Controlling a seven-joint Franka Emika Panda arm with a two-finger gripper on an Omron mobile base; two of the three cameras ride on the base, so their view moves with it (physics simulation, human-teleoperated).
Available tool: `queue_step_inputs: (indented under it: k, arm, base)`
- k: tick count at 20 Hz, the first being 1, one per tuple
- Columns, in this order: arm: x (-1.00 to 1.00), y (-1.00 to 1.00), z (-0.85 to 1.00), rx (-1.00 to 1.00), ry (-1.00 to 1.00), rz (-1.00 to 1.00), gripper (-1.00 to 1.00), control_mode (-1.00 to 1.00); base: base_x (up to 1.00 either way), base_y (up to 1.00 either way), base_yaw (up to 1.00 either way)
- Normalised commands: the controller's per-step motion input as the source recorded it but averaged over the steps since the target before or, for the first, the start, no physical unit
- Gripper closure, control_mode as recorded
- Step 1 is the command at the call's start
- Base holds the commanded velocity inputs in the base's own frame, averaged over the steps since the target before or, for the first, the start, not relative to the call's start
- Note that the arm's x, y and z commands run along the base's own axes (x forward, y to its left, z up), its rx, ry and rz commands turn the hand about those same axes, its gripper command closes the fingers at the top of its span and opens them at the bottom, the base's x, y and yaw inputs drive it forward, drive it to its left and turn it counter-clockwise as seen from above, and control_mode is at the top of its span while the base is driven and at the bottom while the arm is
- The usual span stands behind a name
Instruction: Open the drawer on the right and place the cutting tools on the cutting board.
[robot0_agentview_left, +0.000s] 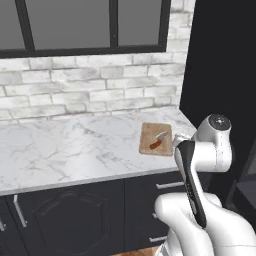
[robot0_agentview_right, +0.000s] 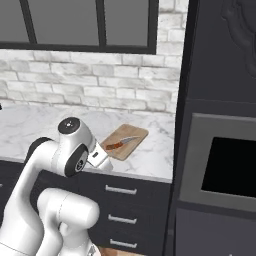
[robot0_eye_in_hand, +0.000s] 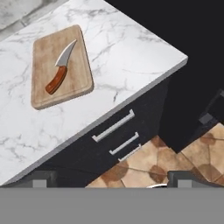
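Your gripper (robot0_eye_in_hand: 109, 181) hangs above the counter's front edge with its jaws spread wide and nothing between them; the two dark fingertips (robot0_eye_in_hand: 41, 179) stand far apart at the bottom of the hand view. Below them you see tiled floor (robot0_eye_in_hand: 183, 153) and three narrow drawers with silver bar handles (robot0_eye_in_hand: 113, 126), all closed. The top one is your target, so reach for it.

Further out, on the marble counter (robot0_eye_in_hand: 131, 48), the cutting board (robot0_eye_in_hand: 61, 65) lies near the right end, and the knife (robot0_eye_in_hand: 60, 68) with its reddish-brown handle already rests on it, blade pointing away from the front edge.

The peeler is likely what remains, and you cannot see it from here. Before descending, line up with the top drawer, and keep the jaws wide until they straddle the slim handle across its width.
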Motion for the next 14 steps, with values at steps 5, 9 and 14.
queue_step_inputs:
  k: [5, 9, 14]
  arm:
    - [0.00, 0.00, 0.00, 0.00, 0.00, 0.00, -1.00, 1.00]
    - [0.00, 0.00, 0.00, 0.00, 0.00, 0.00, -1.00, 1.00]
    - [0.00, 0.00, 0.00, 0.00, 0.00, 0.00, -1.00, 1.00]
  base:
    - [-0.53, -0.28, 0.00]
    - [-0.22, -0.37, 0.00]
    - [0.00, -0.36, 0.00]
